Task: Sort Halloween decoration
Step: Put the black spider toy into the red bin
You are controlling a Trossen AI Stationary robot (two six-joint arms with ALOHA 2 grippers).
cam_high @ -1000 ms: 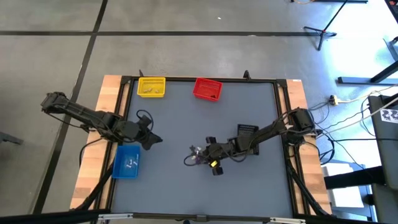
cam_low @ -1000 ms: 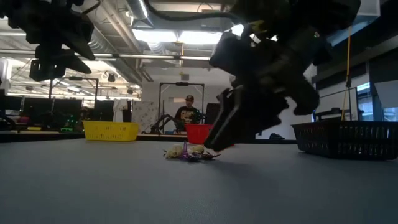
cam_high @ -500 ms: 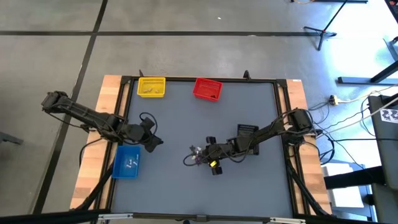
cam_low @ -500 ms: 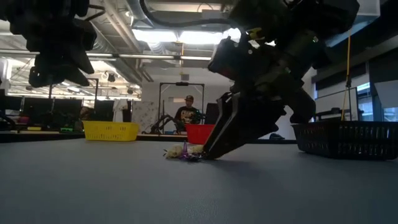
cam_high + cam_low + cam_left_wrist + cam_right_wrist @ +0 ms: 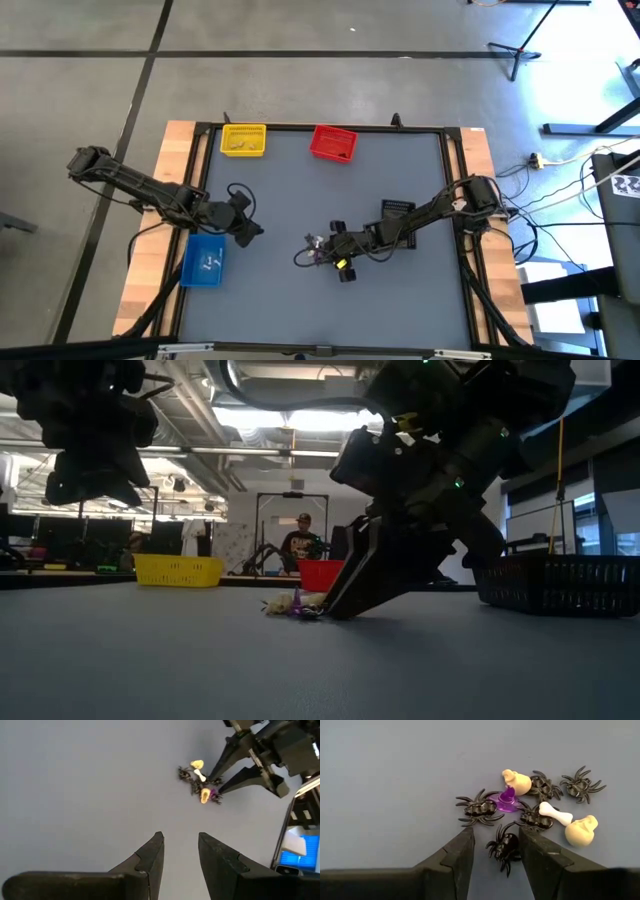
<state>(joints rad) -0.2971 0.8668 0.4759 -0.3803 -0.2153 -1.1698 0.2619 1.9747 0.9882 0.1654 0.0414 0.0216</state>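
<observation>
**Right arm down at the trinket heap, left arm hanging back**

The Halloween decoration (image 5: pixel 530 810) lies in one small cluster near the middle of the grey worktop (image 5: pixel 300 190) — black spiders, two pale tan skulls, a white bone and a purple piece, all close together or touching. The right gripper (image 5: pixel 495 851) is low at the edge of the heap, jaws released, with one black spider (image 5: pixel 506 847) sitting between the fingertips but not clamped. The left gripper (image 5: pixel 179 851) hangs above bare worktop near the blue bin (image 5: pixel 206 260), well apart from the heap, jaws parted and holding nothing. At the far edge sit a yellow bin (image 5: pixel 243 139) and a red bin (image 5: pixel 333 143) — a black bin (image 5: pixel 397 212) lies under the right arm
</observation>
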